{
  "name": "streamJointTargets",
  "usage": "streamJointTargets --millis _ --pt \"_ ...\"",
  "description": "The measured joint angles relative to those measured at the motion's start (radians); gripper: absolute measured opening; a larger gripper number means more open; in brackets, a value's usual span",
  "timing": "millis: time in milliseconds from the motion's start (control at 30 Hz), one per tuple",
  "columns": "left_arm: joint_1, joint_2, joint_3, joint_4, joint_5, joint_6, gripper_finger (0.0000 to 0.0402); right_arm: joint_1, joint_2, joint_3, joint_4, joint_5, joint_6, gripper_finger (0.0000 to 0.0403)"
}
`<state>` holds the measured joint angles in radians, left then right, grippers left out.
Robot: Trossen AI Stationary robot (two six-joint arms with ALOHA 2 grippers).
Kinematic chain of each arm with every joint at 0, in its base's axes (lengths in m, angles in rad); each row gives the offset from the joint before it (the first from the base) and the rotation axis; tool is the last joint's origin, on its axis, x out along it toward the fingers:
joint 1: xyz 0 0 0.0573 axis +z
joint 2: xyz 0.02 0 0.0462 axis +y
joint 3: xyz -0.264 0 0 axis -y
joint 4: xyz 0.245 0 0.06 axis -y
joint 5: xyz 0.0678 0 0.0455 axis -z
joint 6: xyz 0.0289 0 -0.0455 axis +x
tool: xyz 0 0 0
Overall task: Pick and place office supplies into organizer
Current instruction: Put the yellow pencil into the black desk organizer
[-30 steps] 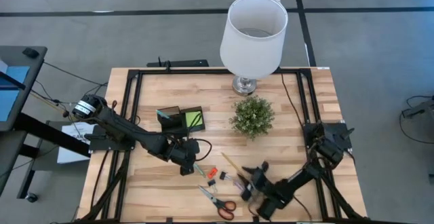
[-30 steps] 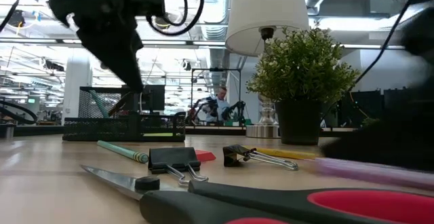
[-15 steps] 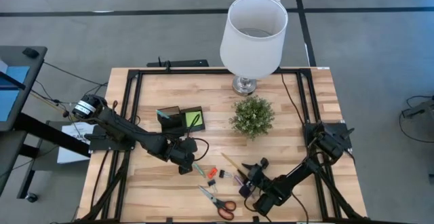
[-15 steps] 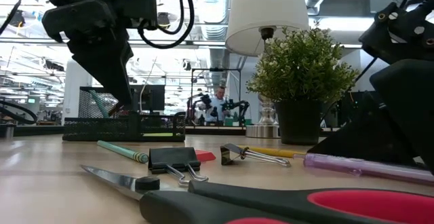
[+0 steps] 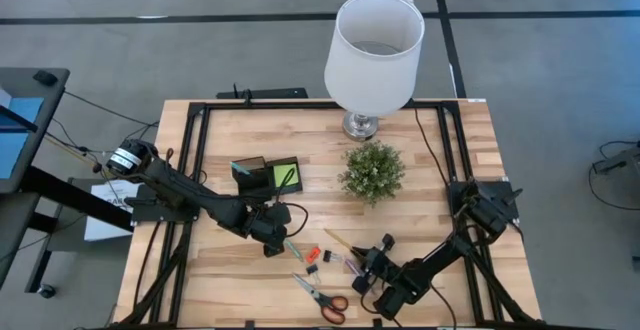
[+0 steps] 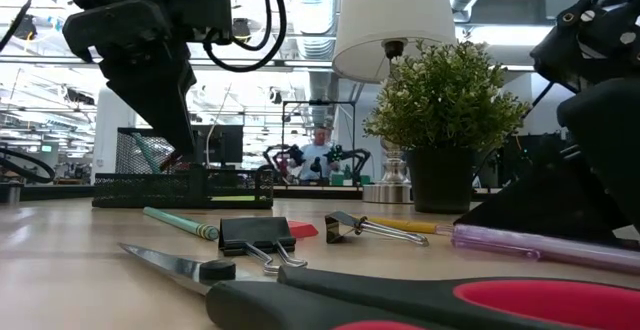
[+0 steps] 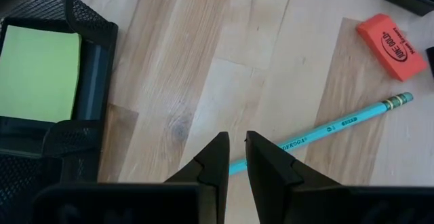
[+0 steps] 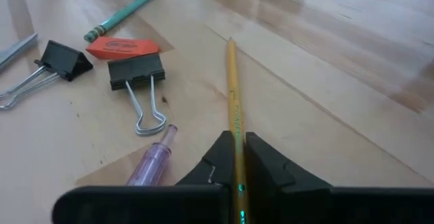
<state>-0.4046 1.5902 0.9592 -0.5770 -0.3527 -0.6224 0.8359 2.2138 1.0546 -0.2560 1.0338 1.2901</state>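
A yellow pencil (image 8: 232, 95) lies on the wooden table near its front, and my right gripper (image 8: 237, 157) is closing on it, low over the table (image 5: 372, 262). Beside it lie a pink pen (image 8: 150, 164), black clips (image 8: 137, 71), an orange eraser (image 8: 122, 47), a teal pencil (image 7: 325, 130) and red-handled scissors (image 5: 322, 295). My left gripper (image 7: 237, 146) hovers above the teal pencil, with only a narrow gap between its fingers and nothing in it. The black organizer (image 5: 262, 175) holds a lime-green sticky-note pad (image 7: 39, 71) in its tray. My right gripper is closing its two fingers on the yellow pencil at its near part (image 8: 237, 149). The fingers come in low, slanting down from the table's near right side, and lie along the pencil. The pencil's pointed far end (image 8: 230, 42) rests on the table.
A small potted plant (image 5: 372, 171) and a white-shaded lamp (image 5: 374, 50) stand behind the work area. A black frame (image 5: 195, 130) runs around the tabletop. Bare wood lies at the far left and the near left of the table.
My right gripper has been closing on the yellow pencil and has stayed low over the table. My left gripper has kept still above the teal pencil.
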Motion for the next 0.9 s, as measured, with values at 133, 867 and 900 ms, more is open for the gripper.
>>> streamJointTargets --millis 133,867,900 --pt "0.0 0.0 0.0 0.017 0.002 -0.018 0.0045 0.01 -0.004 0.002 -0.008 0.001 0.028 0.0012" --pt "-0.036 0.0 0.001 0.57 0.11 0.712 0.0045 -0.039 -0.295 0.006 -0.281 -0.41 -0.087 0.0002" --pt "-0.031 0.0 0.001 0.58 0.11 0.756 0.0046 -0.04 -0.285 0.006 -0.276 -0.417 -0.087 0.0002"
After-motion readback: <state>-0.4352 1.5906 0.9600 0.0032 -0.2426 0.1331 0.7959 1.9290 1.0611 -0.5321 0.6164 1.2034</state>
